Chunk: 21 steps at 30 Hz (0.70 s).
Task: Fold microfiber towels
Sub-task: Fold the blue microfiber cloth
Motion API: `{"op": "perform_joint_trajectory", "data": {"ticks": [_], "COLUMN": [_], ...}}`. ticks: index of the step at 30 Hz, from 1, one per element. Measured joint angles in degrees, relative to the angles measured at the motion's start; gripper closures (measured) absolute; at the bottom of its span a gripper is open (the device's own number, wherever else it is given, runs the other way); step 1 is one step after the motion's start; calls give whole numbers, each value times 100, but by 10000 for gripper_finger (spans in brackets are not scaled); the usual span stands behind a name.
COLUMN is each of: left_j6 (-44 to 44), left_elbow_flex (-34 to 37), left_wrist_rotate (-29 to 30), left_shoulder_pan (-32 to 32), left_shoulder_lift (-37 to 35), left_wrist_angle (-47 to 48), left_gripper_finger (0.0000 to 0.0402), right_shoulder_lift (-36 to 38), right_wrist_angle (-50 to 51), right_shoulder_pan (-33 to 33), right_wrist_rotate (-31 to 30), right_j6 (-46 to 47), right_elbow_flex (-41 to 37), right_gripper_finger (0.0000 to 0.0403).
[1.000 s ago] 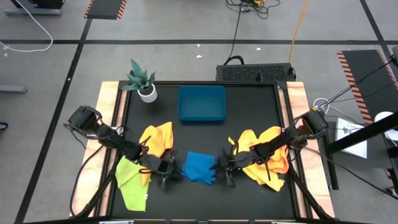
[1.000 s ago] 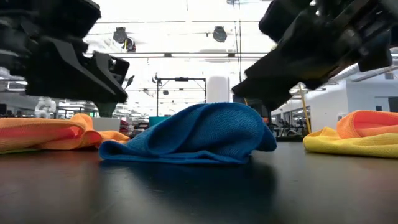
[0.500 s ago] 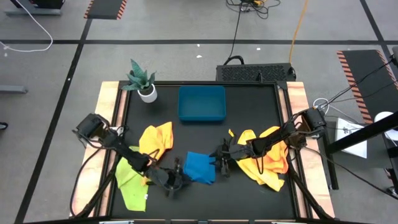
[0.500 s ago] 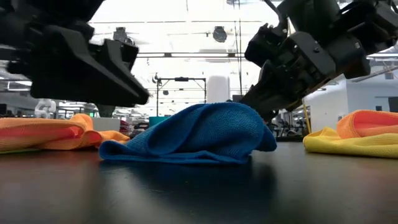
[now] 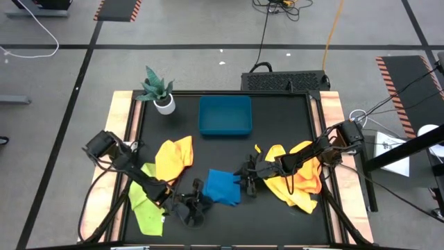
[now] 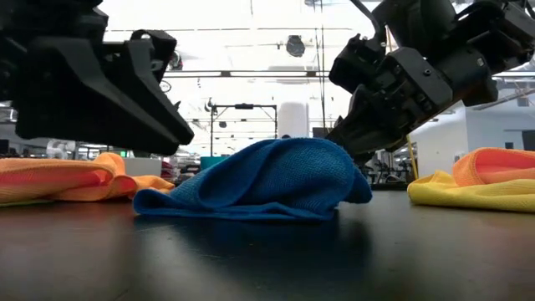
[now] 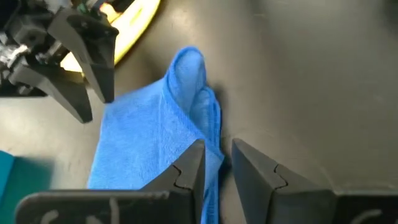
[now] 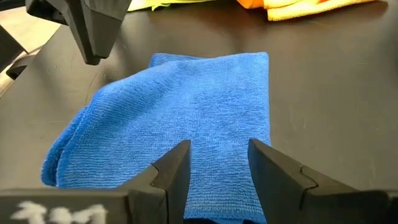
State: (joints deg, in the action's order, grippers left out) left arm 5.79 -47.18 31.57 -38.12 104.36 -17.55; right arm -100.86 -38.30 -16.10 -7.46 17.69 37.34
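A crumpled blue microfiber towel (image 5: 222, 186) lies on the black table between my two grippers. My left gripper (image 7: 216, 158) is at the towel's near left corner, its fingers a narrow gap apart over the towel's edge (image 7: 214, 146). My right gripper (image 8: 217, 155) is at the towel's right side, open, with its fingers on either side of a strip of the blue cloth (image 8: 217, 124). A yellow-orange towel (image 5: 173, 158) and a lime green towel (image 5: 146, 205) lie under the left arm. Another yellow-orange towel (image 5: 298, 177) lies under the right arm. My left gripper comes at the blue towel's near left edge (image 7: 211, 168) slanting down, but I cannot tell whether its fingertips touch the cloth. My right gripper slants down over the towel's right edge (image 8: 219, 174); I cannot tell whether it touches it. The towel lies slack on the table.
A rigid blue tray (image 5: 225, 115) stands at the far middle of the table, and a small potted plant (image 5: 158, 90) at the far left corner. Bare black table lies between the tray and the blue towel.
My left gripper has swung toward the table's near edge and to the right, turning, and now stands at the blue towel's near left corner. My right gripper has shifted a little toward the far edge, onto the towel's right side, then kept still. The towel has kept its shape.
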Motion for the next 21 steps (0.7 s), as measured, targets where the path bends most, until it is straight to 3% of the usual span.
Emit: {"op": "perform_joint_trajectory", "data": {"ticks": [4, 13, 21], "left_j6": [181, 362, 367], "left_elbow_flex": [2, -139, -346], "left_wrist_rotate": [2, 57, 674], "left_shoulder_pan": [-24, 49, -67], "left_shoulder_lift": [32, 75, 692], "left_wrist_angle": [-4, -71, -30], "left_gripper_finger": [292, 171, 170], "right_shoulder_lift": [0, 0, 0], "right_wrist_angle": [-2, -24, -30], "right_shoulder_pan": [0, 0, 0], "right_wrist_rotate": [1, 1, 2], "right_j6": [0, 0, -39], "right_elbow_flex": [-1, 0, -2], "right_gripper_finger": [250, 250, 250]}}
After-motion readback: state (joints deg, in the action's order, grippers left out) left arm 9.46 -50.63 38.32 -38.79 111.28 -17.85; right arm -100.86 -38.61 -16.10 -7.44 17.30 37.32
